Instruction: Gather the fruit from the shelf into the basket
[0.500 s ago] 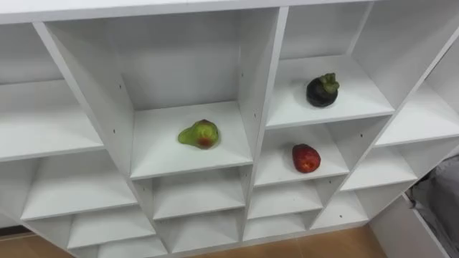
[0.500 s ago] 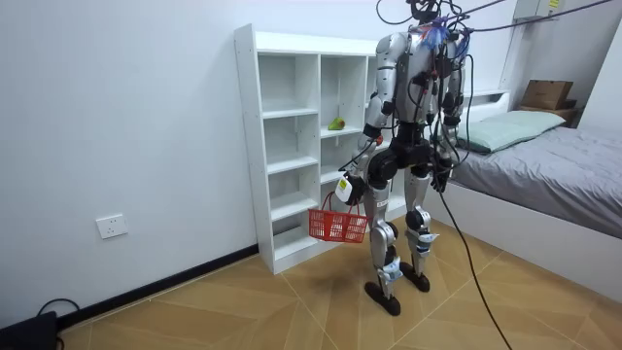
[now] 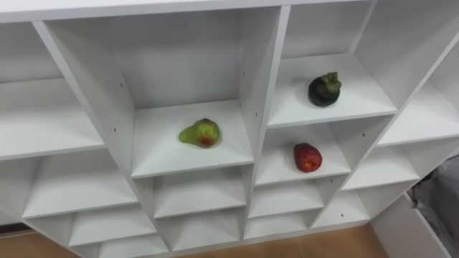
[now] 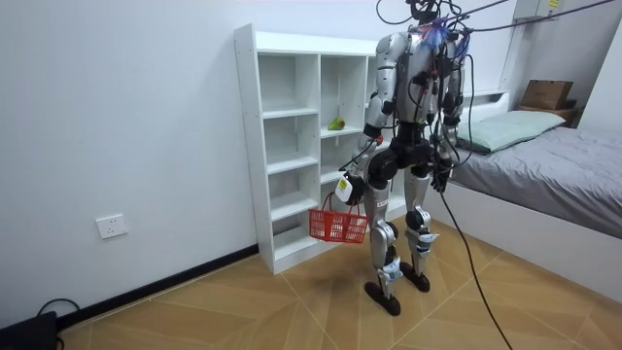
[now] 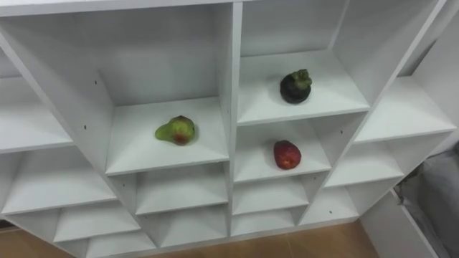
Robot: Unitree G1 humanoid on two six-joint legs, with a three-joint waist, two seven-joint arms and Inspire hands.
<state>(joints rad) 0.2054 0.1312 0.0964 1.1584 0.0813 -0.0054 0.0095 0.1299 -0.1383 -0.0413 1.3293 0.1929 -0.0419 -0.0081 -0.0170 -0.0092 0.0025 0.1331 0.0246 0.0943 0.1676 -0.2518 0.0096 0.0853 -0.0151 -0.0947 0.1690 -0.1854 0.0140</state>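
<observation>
While its left hand (image 4: 346, 188) grips a red mesh basket (image 4: 337, 226) and the right hand (image 4: 438, 179) hangs at its side, grip unreadable, collecting looks unstarted. In the white open-shelved closet (image 3: 267, 93) sit a green red-blushed pear (image 3: 199, 133), a dark purple mangosteen (image 3: 324, 89) at its two o'clock and a red fruit (image 3: 307, 157) at four.

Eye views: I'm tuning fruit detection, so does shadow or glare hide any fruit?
Left eye view: even light, no glare; the green fruit, dark fruit and red fruit each throw just a faint shadow on the white shelves. Room view: the green fruit stands out in its greyer compartment.
</observation>
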